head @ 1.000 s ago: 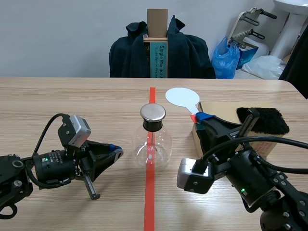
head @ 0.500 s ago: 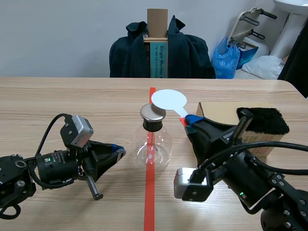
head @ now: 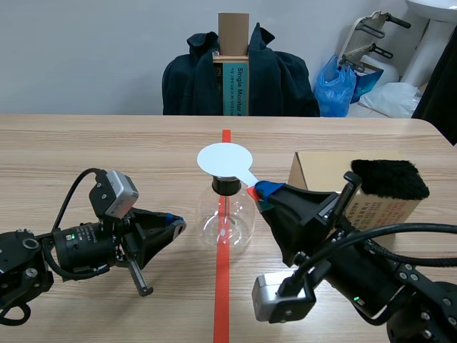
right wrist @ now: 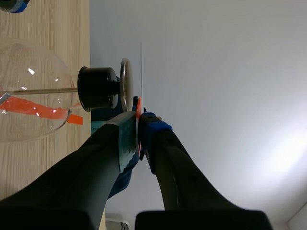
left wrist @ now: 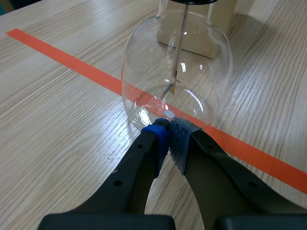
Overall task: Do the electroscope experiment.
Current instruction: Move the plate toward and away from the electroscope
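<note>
Swung left from beside the box (head: 332, 171), the right gripper (head: 258, 191) now has its white disc (head: 224, 158) over the metal cap (right wrist: 125, 84) of the flask (head: 225, 218); the left arm has kept still. On the table (head: 107, 157), the cardboard box stands at the right with a black fur pad (head: 389, 179) on top. The glass flask stands on the red tape line (head: 222, 286) at the middle. The right gripper's fingers clamp the disc's handle, the disc just off the cap. The left gripper (head: 173, 226), pinched together on nothing, has its tips at the flask's base.
</note>
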`<state>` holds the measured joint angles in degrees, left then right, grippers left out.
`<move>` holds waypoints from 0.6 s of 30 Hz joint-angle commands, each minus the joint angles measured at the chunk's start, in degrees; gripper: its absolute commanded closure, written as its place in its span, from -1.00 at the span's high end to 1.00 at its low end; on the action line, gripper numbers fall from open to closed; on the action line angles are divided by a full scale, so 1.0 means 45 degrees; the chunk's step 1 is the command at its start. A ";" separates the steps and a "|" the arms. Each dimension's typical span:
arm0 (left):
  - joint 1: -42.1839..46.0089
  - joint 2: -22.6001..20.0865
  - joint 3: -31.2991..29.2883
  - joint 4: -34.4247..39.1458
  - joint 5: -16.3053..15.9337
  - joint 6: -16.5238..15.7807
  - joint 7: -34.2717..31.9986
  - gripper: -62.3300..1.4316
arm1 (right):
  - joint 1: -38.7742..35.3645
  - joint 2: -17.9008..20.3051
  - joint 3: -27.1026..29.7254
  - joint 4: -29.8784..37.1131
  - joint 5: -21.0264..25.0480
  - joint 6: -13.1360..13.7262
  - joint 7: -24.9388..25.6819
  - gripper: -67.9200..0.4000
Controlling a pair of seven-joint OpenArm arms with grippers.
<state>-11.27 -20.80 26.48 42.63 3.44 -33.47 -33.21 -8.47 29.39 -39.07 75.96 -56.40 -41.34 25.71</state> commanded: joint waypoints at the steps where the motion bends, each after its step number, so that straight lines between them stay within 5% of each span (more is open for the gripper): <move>1: -0.0068 0.0034 -0.0121 0.0311 -0.0087 -0.0019 -0.0189 -0.86 | 0.0194 0.0165 0.0165 0.0291 0.0049 -0.0243 0.0044 -0.96; 11: -0.0068 0.0029 -0.0121 0.0311 -0.0087 -0.0015 -0.0189 -0.86 | 0.0194 0.0165 0.0165 0.0291 0.0049 -0.0243 -0.0126 -0.96; 18: -0.0068 0.0029 -0.0121 0.0311 -0.0087 -0.0015 -0.0185 -0.86 | 0.0194 0.0165 0.0165 0.0291 0.0053 -0.0243 -0.1462 -0.96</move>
<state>-11.27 -20.80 26.48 42.63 3.44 -33.47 -33.21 -8.47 29.39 -39.07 75.96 -56.38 -41.34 19.73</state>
